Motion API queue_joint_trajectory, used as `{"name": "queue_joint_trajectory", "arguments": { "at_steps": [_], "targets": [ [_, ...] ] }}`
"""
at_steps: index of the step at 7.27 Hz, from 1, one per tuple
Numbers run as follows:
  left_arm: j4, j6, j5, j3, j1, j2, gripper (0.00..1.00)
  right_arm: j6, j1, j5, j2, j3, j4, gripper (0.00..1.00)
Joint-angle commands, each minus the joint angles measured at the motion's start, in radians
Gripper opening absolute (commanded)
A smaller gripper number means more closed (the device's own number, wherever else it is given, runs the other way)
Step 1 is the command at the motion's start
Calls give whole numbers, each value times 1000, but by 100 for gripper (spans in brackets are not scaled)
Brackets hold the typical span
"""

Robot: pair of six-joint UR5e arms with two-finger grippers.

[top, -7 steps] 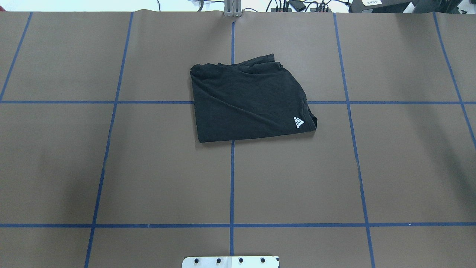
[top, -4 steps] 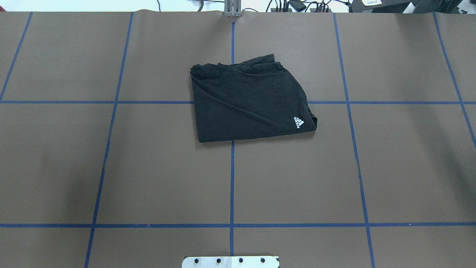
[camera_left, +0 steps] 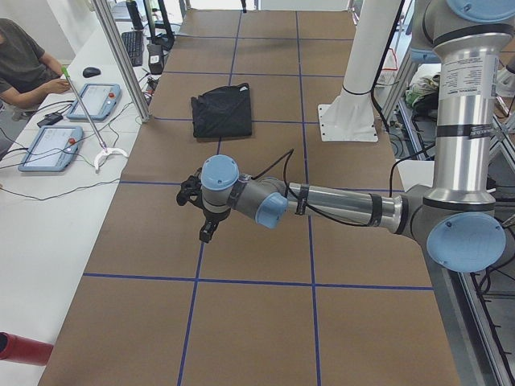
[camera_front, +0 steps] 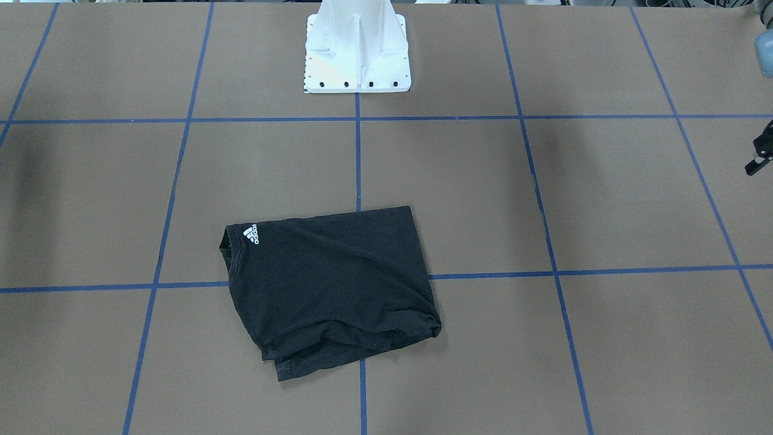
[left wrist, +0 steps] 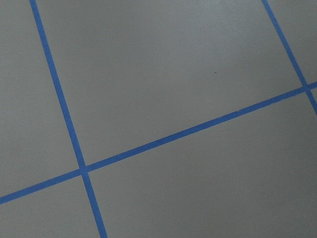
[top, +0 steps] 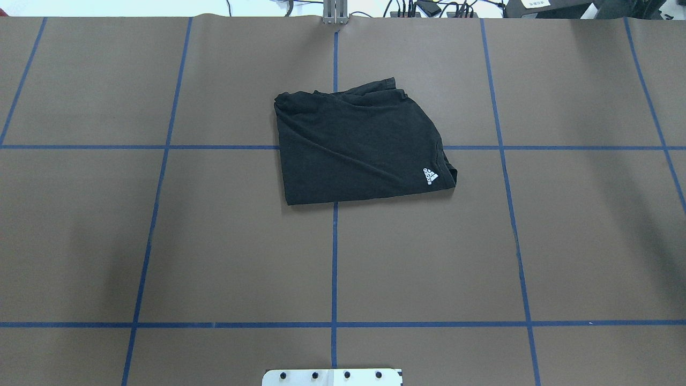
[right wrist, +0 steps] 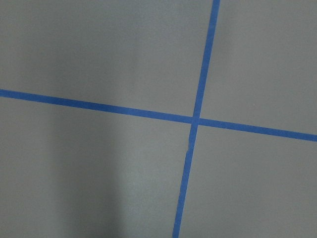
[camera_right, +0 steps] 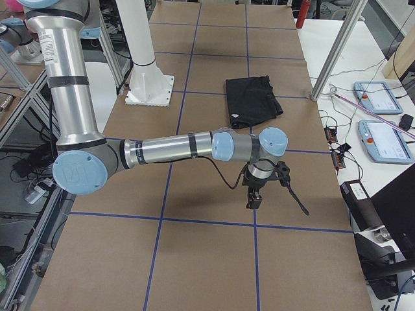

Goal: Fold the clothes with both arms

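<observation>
The folded black T-shirt (top: 359, 147) has lain unmoved for 1 second at the bench's (top: 161, 241) far centre, well apart from the left gripper (camera_left: 206, 233) and right gripper (camera_right: 253, 197), both empty, though whether open or closed I cannot tell, so folding looks finished.

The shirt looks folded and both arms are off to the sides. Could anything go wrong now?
The T-shirt lies folded but crooked, with under-layers peeking out along its far edge. If the left claw or right claw returned to tidy it, a pinch might catch one layer only and pull the fold open.
</observation>
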Motion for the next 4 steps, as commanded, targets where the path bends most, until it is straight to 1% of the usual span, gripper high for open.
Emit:
{"name": "queue_joint_trajectory", "arguments": {
  "at_steps": [1,2,4],
  "targets": [
    [3,1,-6,-14,-28,2,100,1,1,1,6,17,1,100],
    [2,1,-4,-16,-28,4,100,2,1,1,-3,46,-1,100],
    [-1,4,2,-1,-23,2,100,4,-1,1,-78,140,-13,100]
  ]
}}
